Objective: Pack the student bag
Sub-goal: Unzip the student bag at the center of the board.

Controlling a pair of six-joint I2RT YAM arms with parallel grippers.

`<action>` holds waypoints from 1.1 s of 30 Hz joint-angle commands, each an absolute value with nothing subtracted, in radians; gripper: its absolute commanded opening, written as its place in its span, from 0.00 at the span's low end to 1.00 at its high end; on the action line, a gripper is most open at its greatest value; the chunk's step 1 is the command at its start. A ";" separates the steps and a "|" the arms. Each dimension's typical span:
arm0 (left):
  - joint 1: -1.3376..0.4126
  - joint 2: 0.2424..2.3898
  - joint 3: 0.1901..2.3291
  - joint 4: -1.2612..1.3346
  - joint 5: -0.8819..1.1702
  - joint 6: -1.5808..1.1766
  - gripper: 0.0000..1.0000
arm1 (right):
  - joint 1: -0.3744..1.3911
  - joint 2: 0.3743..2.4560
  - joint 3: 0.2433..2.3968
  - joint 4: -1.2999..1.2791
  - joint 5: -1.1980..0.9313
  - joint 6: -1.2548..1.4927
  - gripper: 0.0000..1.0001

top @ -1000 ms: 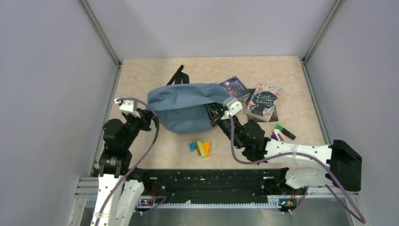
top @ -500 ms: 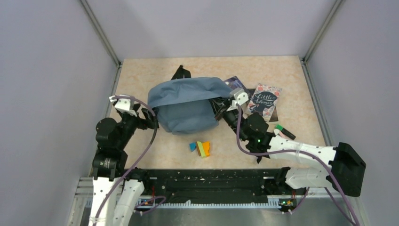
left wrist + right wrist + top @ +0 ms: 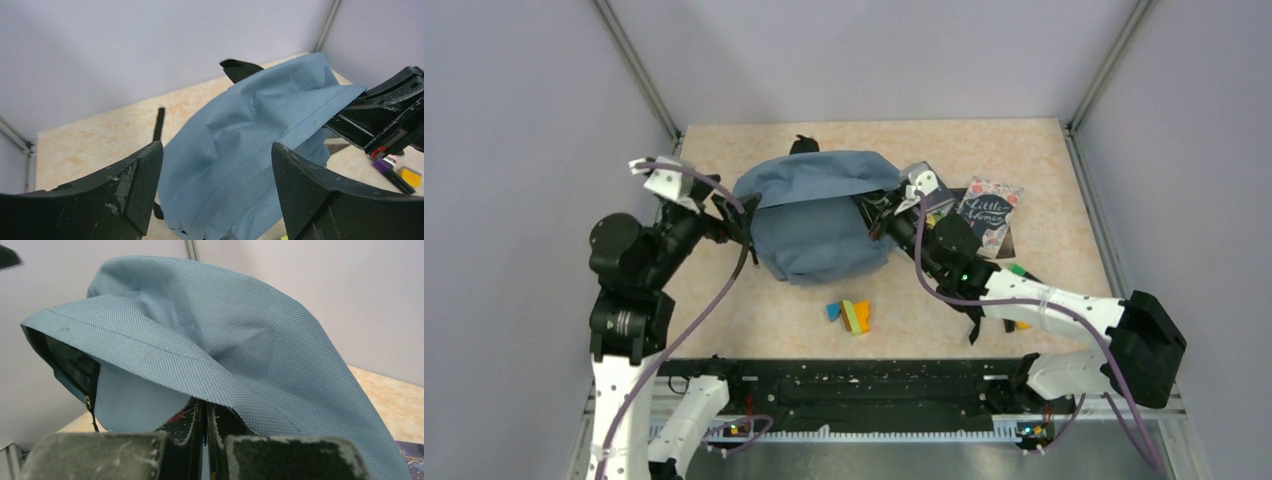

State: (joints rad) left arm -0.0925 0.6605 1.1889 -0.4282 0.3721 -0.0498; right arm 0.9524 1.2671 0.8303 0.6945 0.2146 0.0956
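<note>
1. While its jaws stand wide apart, the left gripper (image 3: 732, 218) points at the left side of the large, soft slate-blue fabric backpack (image 3: 809, 225). Nothing sits between its black fingers (image 3: 135, 192), and whether their tips touch the cloth cannot be told.
2. That backpack lies on the beige marbled tabletop (image 3: 724, 300), toward the far middle, between the two grippers. A black strap (image 3: 802, 145) pokes out behind it.
3. The right gripper (image 3: 206, 412) is clenched on the hemmed edge of the backpack's upper flap at its right end. Its jaws are pressed together and blue cloth is draped over them.
4. The flap is raised at that end, so the dark lining and a black zipper (image 3: 91, 390) show beneath it.
5. Just right of the backpack, a floral-covered book lettered "Little Women" (image 3: 987, 212) lies flat. A darker book (image 3: 942, 197) beside it is partly hidden by the right arm.
6. On the near side of the backpack, and apart from it, sits a small cluster of blue, green and orange blocks (image 3: 851, 315).
7. A green-capped marker (image 3: 1020, 271) lies close against the right arm.
</note>
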 commanded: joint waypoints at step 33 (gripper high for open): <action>-0.965 1.123 1.243 -0.373 -0.584 0.639 0.95 | 0.899 1.322 0.904 0.596 0.104 0.180 0.00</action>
State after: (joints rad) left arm -0.9649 1.1778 1.2850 -0.4568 -0.4637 0.5816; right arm 0.9112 1.3201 0.8711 0.5819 0.1108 0.1692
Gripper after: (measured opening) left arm 0.934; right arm 0.005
